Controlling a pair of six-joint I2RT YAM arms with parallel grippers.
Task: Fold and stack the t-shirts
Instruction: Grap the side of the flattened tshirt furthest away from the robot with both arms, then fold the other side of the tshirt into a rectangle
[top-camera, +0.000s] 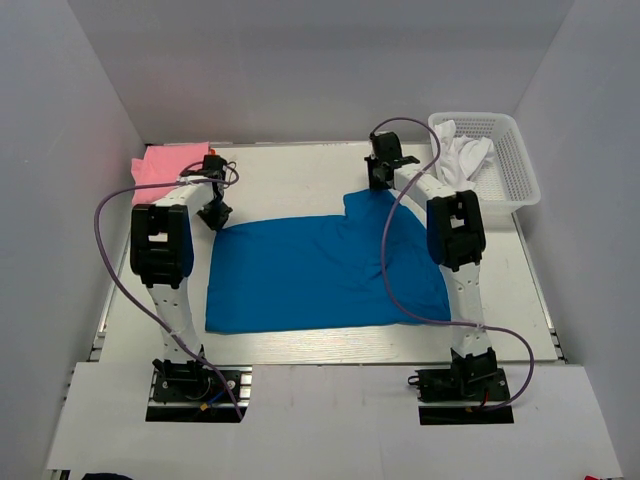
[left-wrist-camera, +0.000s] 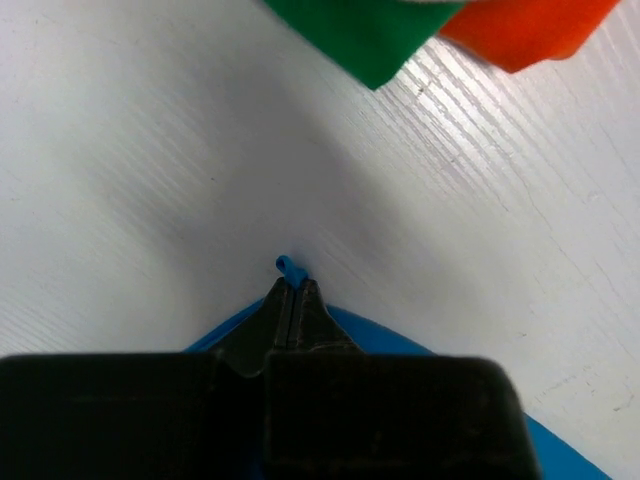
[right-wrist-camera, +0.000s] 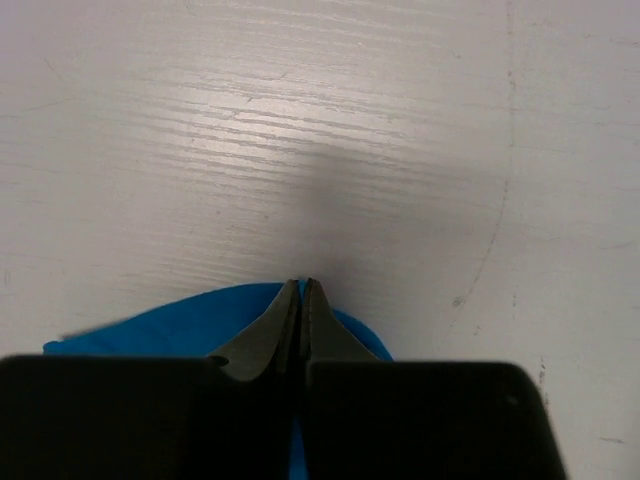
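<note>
A bright blue t-shirt (top-camera: 320, 272) lies spread flat in the middle of the table. My left gripper (top-camera: 214, 214) is at its far left corner. In the left wrist view that gripper (left-wrist-camera: 295, 284) is shut on the cloth, and a small fold of the blue t-shirt (left-wrist-camera: 290, 267) pokes out past the tips. My right gripper (top-camera: 381, 175) is at the far right corner. In the right wrist view it (right-wrist-camera: 303, 286) is shut on the blue t-shirt's (right-wrist-camera: 180, 325) edge. A pink t-shirt (top-camera: 165, 168) lies at the far left. Corners of a green t-shirt (left-wrist-camera: 365, 30) and an orange one (left-wrist-camera: 520, 30) show ahead of the left gripper.
A white mesh basket (top-camera: 516, 175) stands at the far right corner with white t-shirts (top-camera: 466, 155) bunched inside. Grey walls close in the table on the left, right and back. Purple cables loop beside both arms.
</note>
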